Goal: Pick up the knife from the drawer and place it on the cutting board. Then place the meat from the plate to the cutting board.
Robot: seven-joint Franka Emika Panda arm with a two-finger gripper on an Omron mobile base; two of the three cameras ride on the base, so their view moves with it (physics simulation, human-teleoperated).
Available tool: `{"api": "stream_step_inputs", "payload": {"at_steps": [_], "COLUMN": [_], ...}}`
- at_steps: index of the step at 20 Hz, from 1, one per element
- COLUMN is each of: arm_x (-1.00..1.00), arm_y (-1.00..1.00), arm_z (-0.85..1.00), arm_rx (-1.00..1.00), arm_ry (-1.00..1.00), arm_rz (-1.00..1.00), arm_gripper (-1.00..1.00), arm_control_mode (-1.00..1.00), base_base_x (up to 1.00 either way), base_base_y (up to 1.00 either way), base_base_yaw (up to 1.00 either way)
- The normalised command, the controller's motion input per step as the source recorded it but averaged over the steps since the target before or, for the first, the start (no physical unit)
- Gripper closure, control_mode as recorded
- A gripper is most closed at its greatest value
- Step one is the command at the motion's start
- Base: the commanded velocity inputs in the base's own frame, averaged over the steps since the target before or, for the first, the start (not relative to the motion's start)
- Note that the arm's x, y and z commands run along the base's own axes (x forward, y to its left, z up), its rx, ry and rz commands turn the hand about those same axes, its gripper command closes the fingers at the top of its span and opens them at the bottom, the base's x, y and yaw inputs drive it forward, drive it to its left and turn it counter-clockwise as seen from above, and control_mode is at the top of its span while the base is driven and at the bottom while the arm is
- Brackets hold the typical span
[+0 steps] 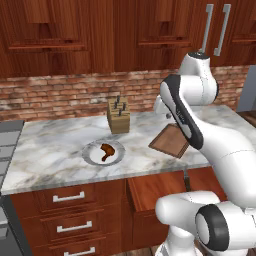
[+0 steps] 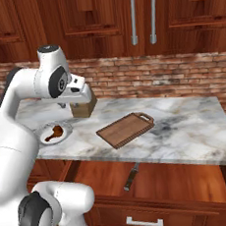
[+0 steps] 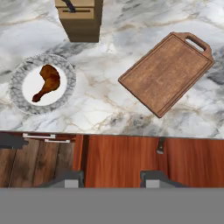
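Observation:
The knife [image 2: 132,176] is slim and dark and lies on the orange-brown floor of the open drawer [image 2: 162,184], just under the counter edge; the hand view shows the knife [image 3: 161,145] poking out below the counter lip. The brown cutting board [image 3: 166,72] lies bare on the marble counter, above the drawer. To its left, the grey-rimmed plate [image 3: 17,83] carries the drumstick-shaped meat [image 3: 47,82]. My gripper [image 3: 110,179] hangs high over the counter's front edge, open, with nothing between its fingers.
A tan knife block [image 1: 119,116] stands at the back of the counter, behind the plate. Stacked drawer fronts with silver handles [image 1: 70,220] sit left of the open drawer. A brick wall and upper cabinets close off the back.

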Motion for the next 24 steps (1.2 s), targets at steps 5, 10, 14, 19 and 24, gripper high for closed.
{"api": "stream_step_inputs", "payload": {"at_steps": [5, 10, 14, 19, 24], "arm_x": [-0.21, -0.62, -0.63, -0.50, -0.46], "arm_y": [0.00, 0.00, 0.00, 0.00, 0.04], "arm_z": [0.00, 0.00, -0.02, -0.01, -0.01], "arm_rx": [0.00, 0.00, 0.00, 0.00, 0.00], "arm_ry": [-0.08, -0.14, -0.03, 0.00, 0.00], "arm_rz": [0.00, 0.00, 0.00, 0.00, 0.00], "arm_gripper": [-1.00, -1.00, -1.00, -1.00, -1.00], "arm_control_mode": [-1.00, -1.00, -1.00, -1.00, -1.00], "base_base_x": [0.00, 0.00, 0.00, 0.00, 0.00], "base_base_y": [0.00, 0.00, 0.00, 0.00, 0.00], "base_base_yaw": [0.00, 0.00, 0.00, 0.00, 0.00]}}
